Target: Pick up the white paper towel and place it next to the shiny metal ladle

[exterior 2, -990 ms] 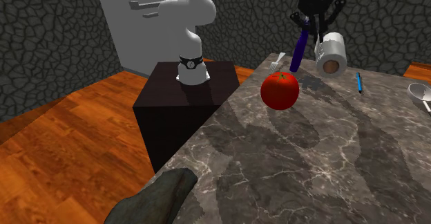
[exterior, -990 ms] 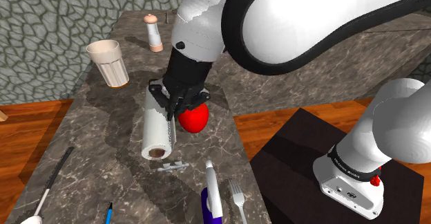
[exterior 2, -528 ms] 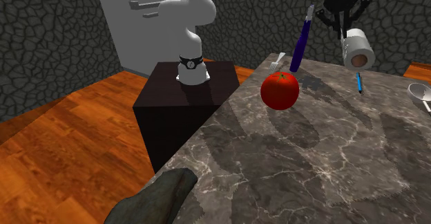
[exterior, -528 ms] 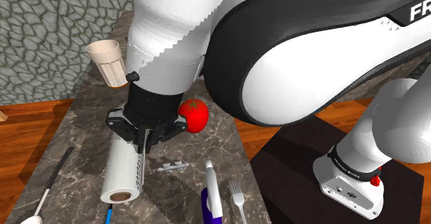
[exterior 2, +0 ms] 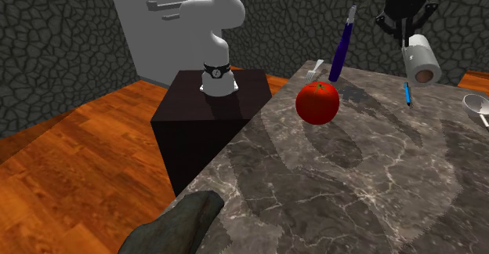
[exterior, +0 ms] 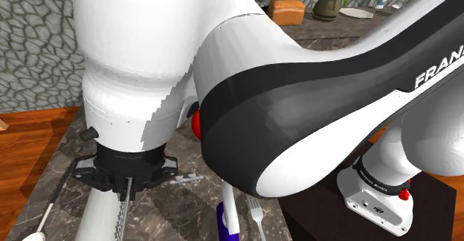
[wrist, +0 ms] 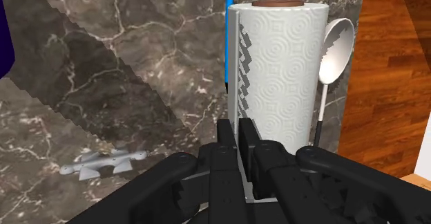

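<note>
A white paper towel roll (wrist: pixel 280 70) with a brown core hangs lengthwise from my gripper (wrist: pixel 237 143), which is shut on its near end. In the second exterior view the gripper (exterior 2: pixel 405 34) holds the roll (exterior 2: pixel 421 59) above the marble table's far end. Just past the roll lies the shiny ladle (wrist: pixel 336 46), its bowl close beside the roll's far end. The ladle's bowl (exterior 2: pixel 475 107) sits at the second exterior view's right edge. In the shoulder view the gripper (exterior: pixel 127 190) and roll (exterior: pixel 99 219) are low at the left, near the ladle (exterior: pixel 46 216).
A blue pen (exterior 2: pixel 407 94) lies under the roll. A red tomato (exterior 2: pixel 317 102), a purple-handled tool (exterior 2: pixel 342 50), a fork (exterior 2: pixel 316 68) and a small grey piece (wrist: pixel 103 164) rest on the marble table (exterior 2: pixel 353 190). The table edge and wood floor (wrist: pixel 390 84) lie beyond the ladle.
The gripper has carried the roll toward the shoulder view's lower left and the second exterior view's right, away from the tomato and over the pen, closer to the ladle.
</note>
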You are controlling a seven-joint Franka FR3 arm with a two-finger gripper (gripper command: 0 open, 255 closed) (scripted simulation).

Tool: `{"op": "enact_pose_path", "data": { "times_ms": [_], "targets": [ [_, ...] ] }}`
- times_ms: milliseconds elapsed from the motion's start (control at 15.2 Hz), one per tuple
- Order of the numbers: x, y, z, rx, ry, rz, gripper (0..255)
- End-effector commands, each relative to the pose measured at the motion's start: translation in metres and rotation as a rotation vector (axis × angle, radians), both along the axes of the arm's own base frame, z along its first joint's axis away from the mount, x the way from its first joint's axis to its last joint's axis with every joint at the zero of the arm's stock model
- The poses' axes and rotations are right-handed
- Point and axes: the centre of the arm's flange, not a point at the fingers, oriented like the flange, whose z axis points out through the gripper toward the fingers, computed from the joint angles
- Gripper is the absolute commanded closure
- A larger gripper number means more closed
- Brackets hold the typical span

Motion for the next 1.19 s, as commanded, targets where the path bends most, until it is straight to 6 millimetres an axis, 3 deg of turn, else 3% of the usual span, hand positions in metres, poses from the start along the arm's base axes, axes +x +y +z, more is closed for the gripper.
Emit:
{"op": "enact_pose_path", "data": {
  "times_ms": [0,1122],
  "targets": [
    [0.0,0.002,-0.01,0.001,0.0,0.0,255],
    [0.0,0.002,-0.099,0.001,0.0,0.0,255]
  ]
}}
